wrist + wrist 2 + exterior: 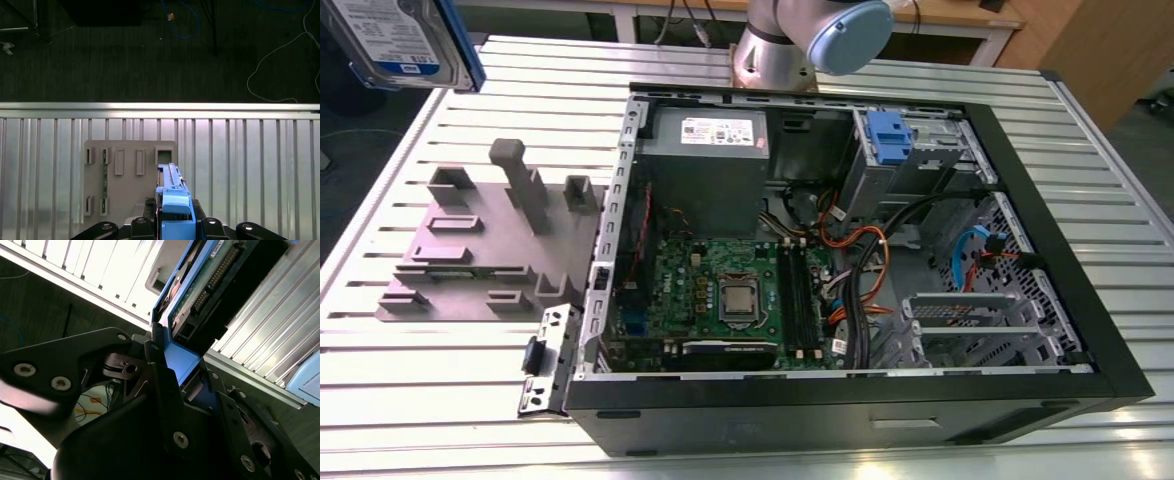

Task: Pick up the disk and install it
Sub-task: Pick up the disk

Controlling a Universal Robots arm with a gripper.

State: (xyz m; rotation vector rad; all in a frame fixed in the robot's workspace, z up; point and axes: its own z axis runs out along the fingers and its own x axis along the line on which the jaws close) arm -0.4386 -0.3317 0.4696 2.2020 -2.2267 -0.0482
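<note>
1. Aloft: the disk point(394, 40) hangs at the far corner on the exterior view's left, label face toward that camera, blue frame along its edge. It touches neither the table point(1094, 130) nor anything on it.
2. Grip: in the second wrist view the gripper point(177, 365) is closed on the disk point(205, 290), pinching the blue frame at its near end. The circuit-board side shows.
3. Axis: in the first wrist view the disk point(170, 180) is seen edge-on. Its long axis runs straight out from the gripper point(174, 220), so the free end leads and the held end trails.
4. Below: the grey rack point(125, 190) lies under the disk, apart from it, with the disk's free end over the rack's side row of slots.
5. Outward: the open case point(854, 420) sits on the table beside the rack point(467, 250), toward the exterior view's right of the disk and well apart from it.
6. Bay: the drive bay point(927, 150), with a blue latch point(887, 135), is in the case's far corner, near the arm point(807, 40).
7. Judgement: pick-up looks done and install is not. The disk is on the opposite side of the case from the bay.
</note>
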